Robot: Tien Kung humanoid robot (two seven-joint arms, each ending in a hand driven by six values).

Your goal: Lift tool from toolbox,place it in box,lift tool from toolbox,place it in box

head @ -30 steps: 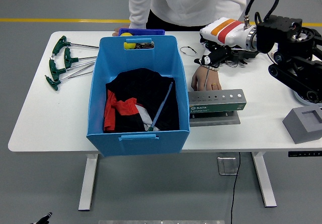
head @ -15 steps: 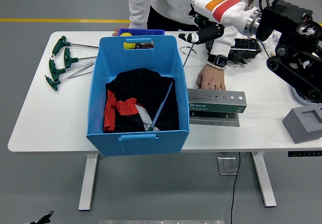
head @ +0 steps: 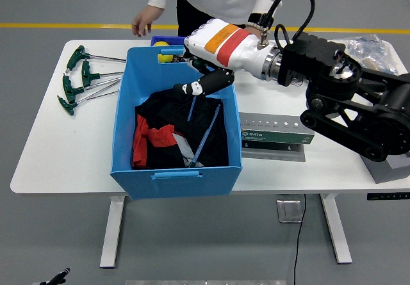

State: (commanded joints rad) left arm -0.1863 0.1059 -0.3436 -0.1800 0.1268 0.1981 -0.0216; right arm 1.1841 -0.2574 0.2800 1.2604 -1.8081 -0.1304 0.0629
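The right hand point(head: 204, 84) is hanging over the blue box point(head: 176, 175), fingers curled around a thin blue-shafted tool point(head: 191, 108) pointing down beneath them. This looks like the placing step; next, the fingers need to loosen so the tool drops beside the one point(head: 205, 136) already lying below.

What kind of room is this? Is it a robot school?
Probably a robot lab or workshop. A robot's right hand holds a thin tool over a blue box on a white table. Green-handled T-wrenches lie nearby, and the grey floor has a yellow line like a factory's.
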